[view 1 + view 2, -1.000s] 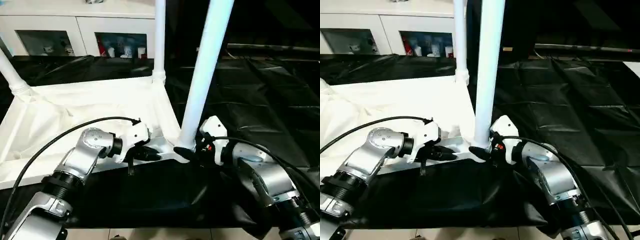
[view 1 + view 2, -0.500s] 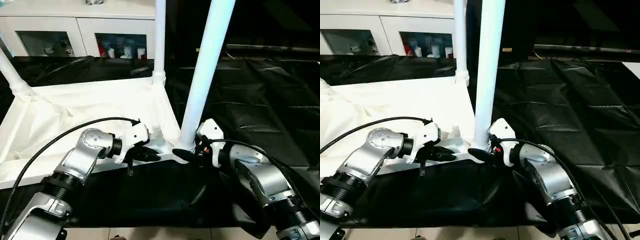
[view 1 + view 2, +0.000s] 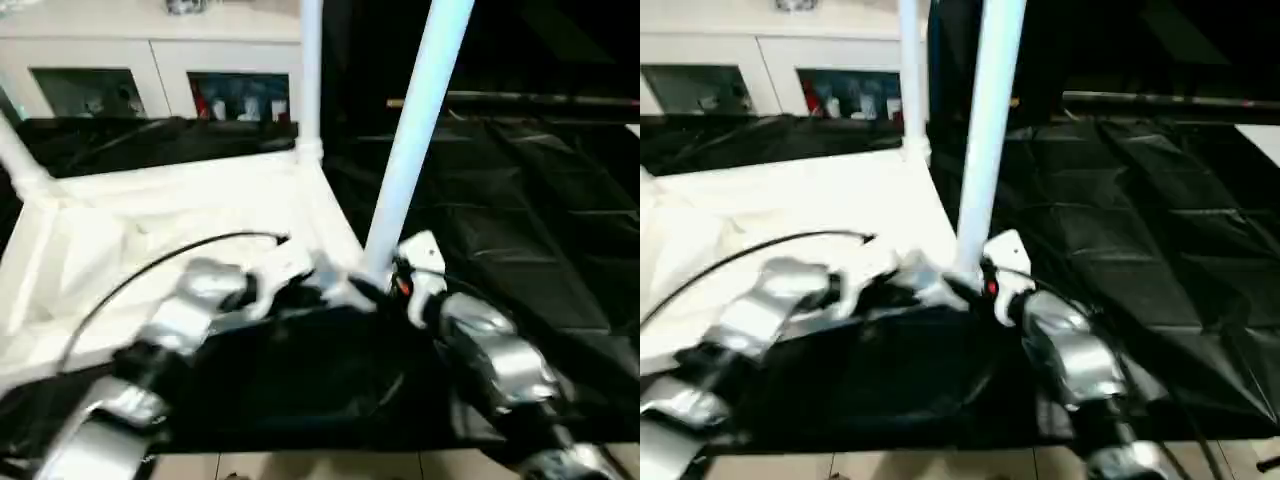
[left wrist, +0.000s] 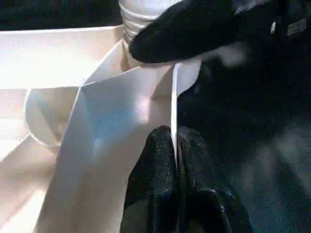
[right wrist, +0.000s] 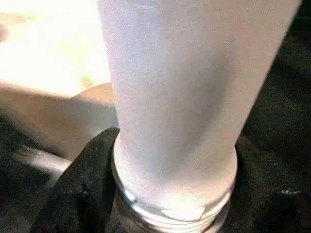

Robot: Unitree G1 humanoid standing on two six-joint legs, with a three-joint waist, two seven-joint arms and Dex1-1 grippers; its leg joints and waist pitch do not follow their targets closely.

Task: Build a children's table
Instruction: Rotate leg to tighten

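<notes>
The children's table lies upside down, its white tabletop [image 3: 150,230] resting on a black sheet. Three white legs stand up from corner sockets: the near right leg [image 3: 410,140], a far leg [image 3: 308,70] and a leg at the left [image 3: 20,160]. My left gripper [image 4: 174,145] is shut on the thin raised rim [image 4: 174,102] near the front right corner. Around the base of the near right leg sits my right gripper [image 3: 385,285]. Its black fingers [image 5: 85,189] hug the leg [image 5: 180,97] on both sides just above the socket.
A white cabinet [image 3: 150,80] with glass doors stands at the back. The black sheet [image 3: 520,200] spreads in folds to the right and front. A black cable [image 3: 180,250] arcs over my left forearm.
The whole picture has shifted and blurred, so the camera has moved. My right gripper's fingers have narrowed around the leg's base. The left gripper keeps its hold on the rim.
</notes>
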